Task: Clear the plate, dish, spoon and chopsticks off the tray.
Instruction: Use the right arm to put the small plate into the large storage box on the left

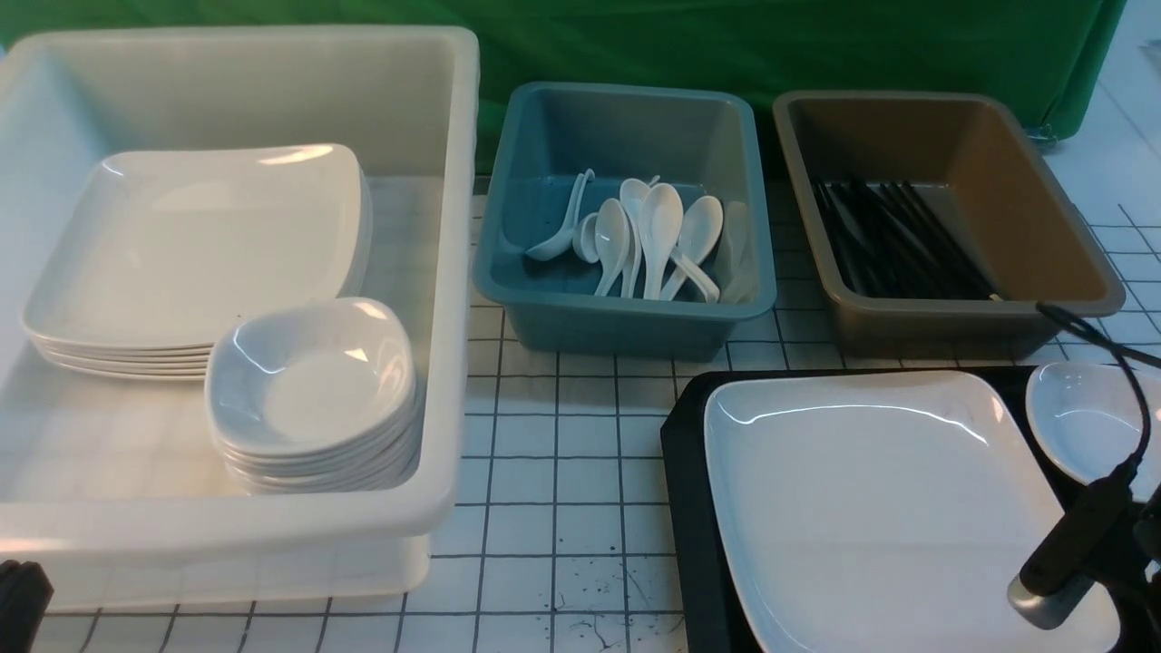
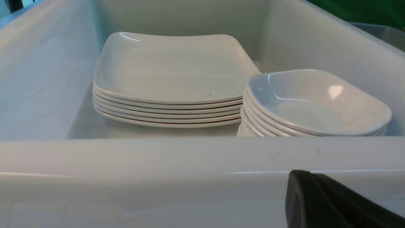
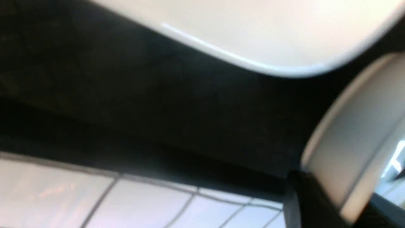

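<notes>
The black tray [image 1: 689,508] lies at the front right. On it rests the large white plate [image 1: 871,508], and past the plate's far right corner sits a small white dish [image 1: 1079,417]. My right gripper [image 3: 338,193] reaches in low at the right edge. Its dark fingers [image 3: 303,202] are closed on a white rim [image 3: 351,136] that looks like the dish's. The plate's corner [image 3: 253,34] lies beside it. No spoon or chopsticks show on the part of the tray I can see. My left gripper [image 2: 299,179] is shut and empty in front of the white tub's near wall [image 2: 158,158].
The big white tub [image 1: 453,272] at the left holds a stack of plates [image 1: 200,245] and a stack of dishes [image 1: 313,390]. The blue tub [image 1: 626,317] holds several white spoons. The brown tub [image 1: 1070,272] holds black chopsticks. A cable [image 1: 1125,363] loops over the tray's right side.
</notes>
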`<move>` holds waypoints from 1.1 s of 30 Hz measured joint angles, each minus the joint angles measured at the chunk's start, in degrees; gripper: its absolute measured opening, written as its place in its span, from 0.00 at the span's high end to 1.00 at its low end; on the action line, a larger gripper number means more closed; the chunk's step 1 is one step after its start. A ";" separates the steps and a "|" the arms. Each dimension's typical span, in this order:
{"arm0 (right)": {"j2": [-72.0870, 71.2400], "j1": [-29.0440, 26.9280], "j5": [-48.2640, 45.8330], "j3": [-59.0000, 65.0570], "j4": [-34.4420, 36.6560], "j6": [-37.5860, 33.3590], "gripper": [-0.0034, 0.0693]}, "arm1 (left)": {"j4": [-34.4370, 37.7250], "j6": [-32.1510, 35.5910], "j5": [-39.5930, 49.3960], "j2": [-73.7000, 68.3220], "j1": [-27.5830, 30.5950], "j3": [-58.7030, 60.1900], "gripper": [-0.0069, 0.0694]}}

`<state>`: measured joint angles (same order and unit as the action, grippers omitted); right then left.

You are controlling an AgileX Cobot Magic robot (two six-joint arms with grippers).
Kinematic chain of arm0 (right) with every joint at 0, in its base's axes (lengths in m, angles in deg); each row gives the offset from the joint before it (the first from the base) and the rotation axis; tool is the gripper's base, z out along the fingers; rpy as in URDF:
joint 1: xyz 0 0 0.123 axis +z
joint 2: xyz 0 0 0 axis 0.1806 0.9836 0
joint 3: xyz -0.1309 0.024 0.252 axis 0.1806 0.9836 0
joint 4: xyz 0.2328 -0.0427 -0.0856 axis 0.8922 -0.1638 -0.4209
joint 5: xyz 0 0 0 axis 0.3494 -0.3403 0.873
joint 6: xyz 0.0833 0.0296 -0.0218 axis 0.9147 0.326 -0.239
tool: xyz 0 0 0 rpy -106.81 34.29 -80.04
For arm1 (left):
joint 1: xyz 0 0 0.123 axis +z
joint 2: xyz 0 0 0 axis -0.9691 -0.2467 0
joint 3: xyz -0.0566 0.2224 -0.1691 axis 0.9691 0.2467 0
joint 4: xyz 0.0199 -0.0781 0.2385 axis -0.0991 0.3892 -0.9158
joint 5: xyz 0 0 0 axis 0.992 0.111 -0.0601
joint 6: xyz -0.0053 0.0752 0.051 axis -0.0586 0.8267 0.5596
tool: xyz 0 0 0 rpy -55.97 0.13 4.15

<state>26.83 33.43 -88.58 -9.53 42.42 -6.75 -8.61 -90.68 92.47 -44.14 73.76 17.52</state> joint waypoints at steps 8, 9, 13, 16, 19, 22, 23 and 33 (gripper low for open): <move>-13.77 -0.05 -1.51 0.05 1.98 0.21 0.89 | -0.30 0.07 0.00 0.00 0.00 0.00 0.90; -15.03 -0.05 -1.71 -0.26 2.23 0.21 0.89 | -0.30 0.07 0.00 0.00 0.00 0.00 0.90; -20.79 -0.05 -3.19 -3.56 4.00 0.21 0.89 | -0.30 0.09 0.00 0.00 0.00 0.00 0.90; -24.40 -0.05 -3.74 -6.63 5.95 0.19 0.89 | -0.30 0.13 0.00 0.00 0.00 0.00 0.90; -26.48 -0.05 -3.55 -8.72 6.90 0.14 0.89 | -0.30 0.13 0.00 0.00 0.00 0.00 0.90; -27.53 -0.05 -3.42 -10.31 7.90 0.07 0.89 | 0.00 0.15 0.00 0.00 0.00 0.00 0.90; -27.65 -0.05 -3.30 -10.81 8.60 -0.49 0.89 | 0.00 0.15 0.00 0.00 0.00 0.00 0.90; -27.60 -0.05 2.69 -15.59 20.28 -7.00 0.89 | 0.00 0.20 0.00 0.00 0.00 0.00 0.90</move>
<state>-0.76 33.38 -85.89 -25.12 62.71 -13.75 -8.61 -90.48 92.47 -44.14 73.76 17.52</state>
